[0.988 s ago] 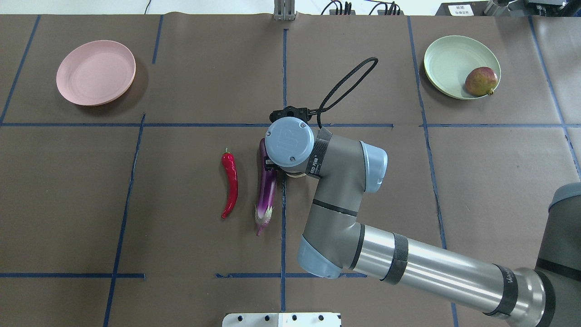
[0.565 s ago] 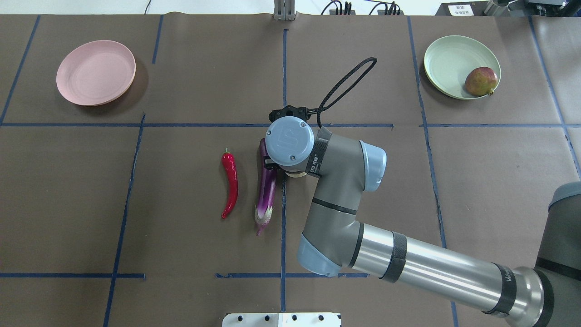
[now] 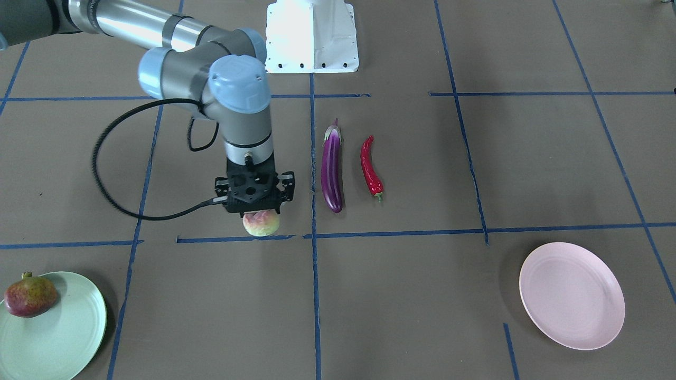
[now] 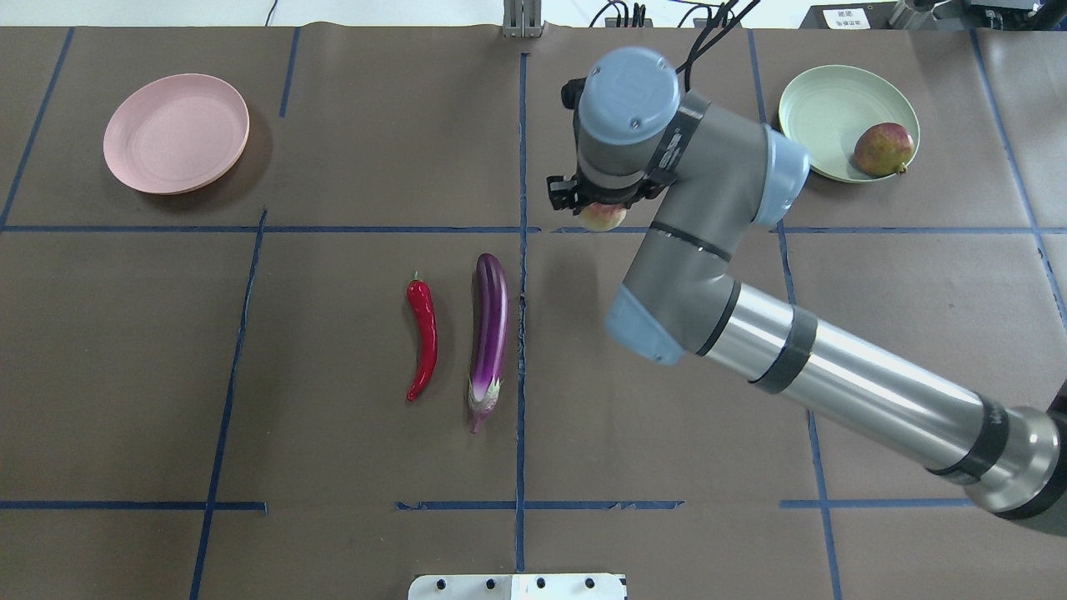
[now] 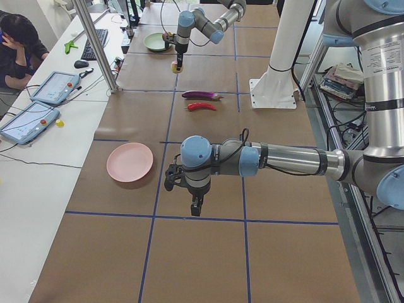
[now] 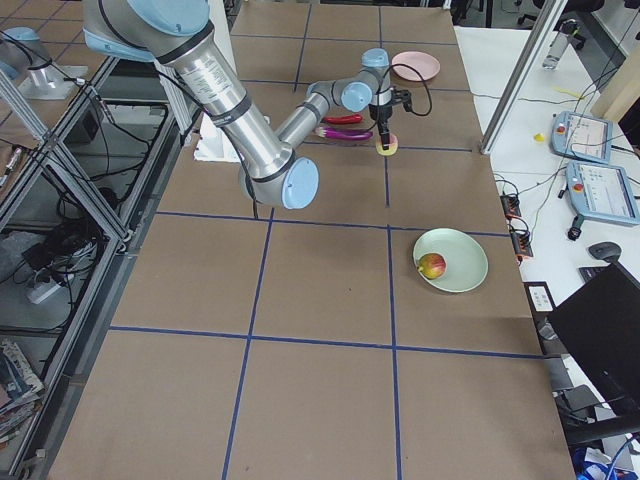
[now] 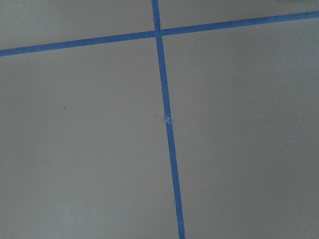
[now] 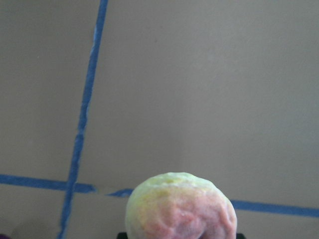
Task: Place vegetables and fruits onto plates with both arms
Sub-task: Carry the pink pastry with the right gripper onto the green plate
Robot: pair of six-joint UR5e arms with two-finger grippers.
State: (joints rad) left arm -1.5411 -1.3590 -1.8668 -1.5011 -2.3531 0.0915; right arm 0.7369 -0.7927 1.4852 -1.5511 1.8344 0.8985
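Two plates [image 4: 176,133] [image 4: 825,112], two vegetables [image 4: 489,325] [image 4: 423,337], peach [image 4: 602,218], pomegranate [image 4: 884,149]

Right arm [image 4: 834,375] extended, left arm [image 5: 284,158] low.
The right gripper [image 3: 260,212] points down, clamped on the peach [image 3: 260,224]; the left gripper [image 5: 196,208] hangs above the worktop [image 5: 284,240].

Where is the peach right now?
In the overhead view the peach sits right of centre in the right gripper, between the eggplant and the mint green plate.
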